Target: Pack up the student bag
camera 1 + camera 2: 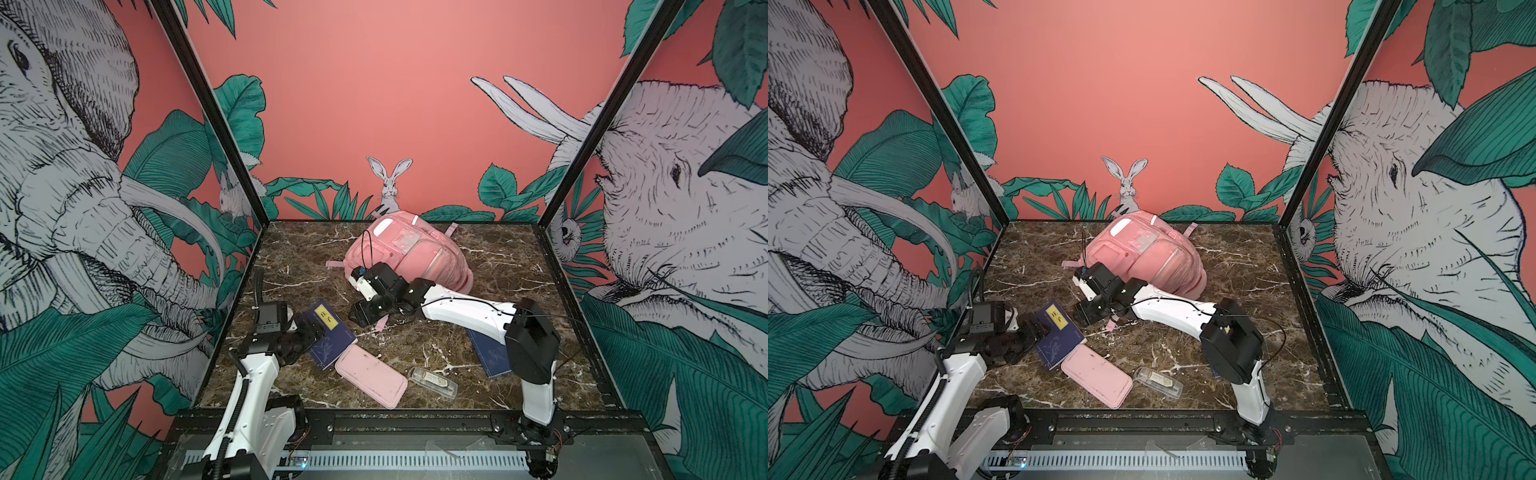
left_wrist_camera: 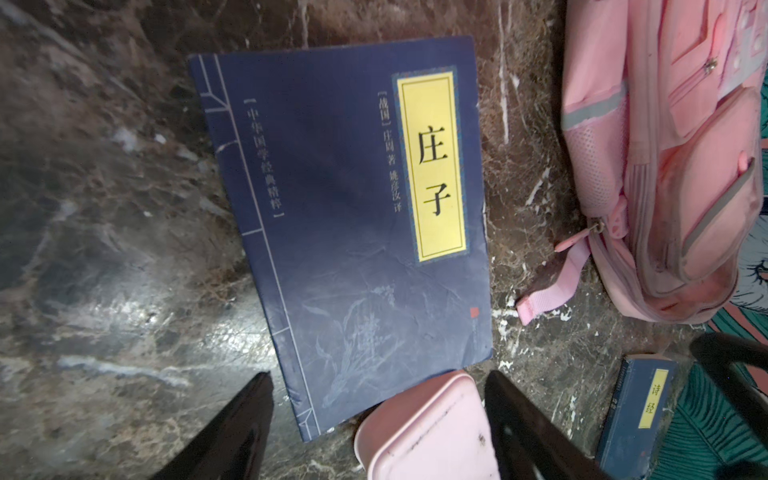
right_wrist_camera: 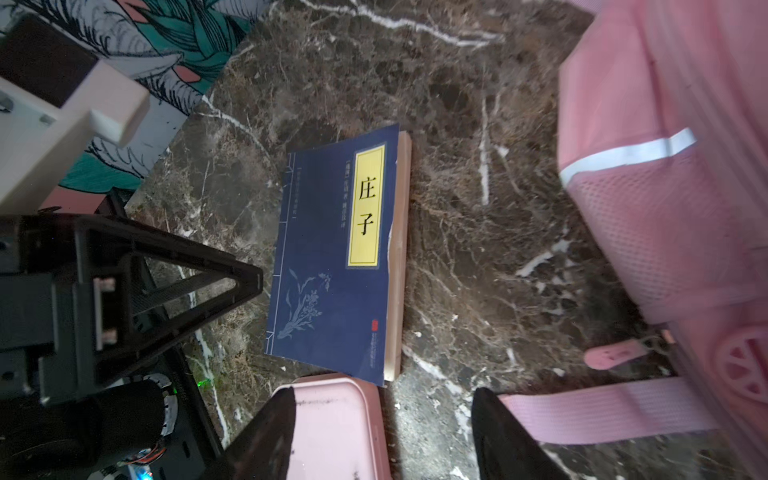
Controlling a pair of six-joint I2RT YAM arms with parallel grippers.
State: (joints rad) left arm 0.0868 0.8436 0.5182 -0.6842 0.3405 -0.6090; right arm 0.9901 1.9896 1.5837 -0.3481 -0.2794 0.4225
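**A:** Between the two black fingers of the left gripper (image 2: 378, 374) a wide gap is seen, and nothing is clamped there. What is found just past the tips?

**B:** A blue book (image 2: 353, 228) with a yellow label is found there, laid flat on the marble table (image 2: 104, 208). Against its nearest edge the corner of a pink pouch (image 2: 428, 432) is set.

**A:** And the right gripper (image 3: 384, 390)?

**B:** Its fingers are likewise held apart, with nothing gripped. Beside one fingertip a pink strap (image 3: 602, 411) is stretched over the marble; whether it is touched cannot be told. The blue book is seen ahead of this gripper too, well apart from it.

**A:** Where is the student bag (image 1: 415, 257) placed?

**B:** It is laid front up close alongside the right gripper, and well apart from the left gripper, beyond the blue book. Further out, a second blue book (image 1: 490, 353) is partly covered by the right arm, and a clear case (image 1: 432, 382) is set near the pink pouch.
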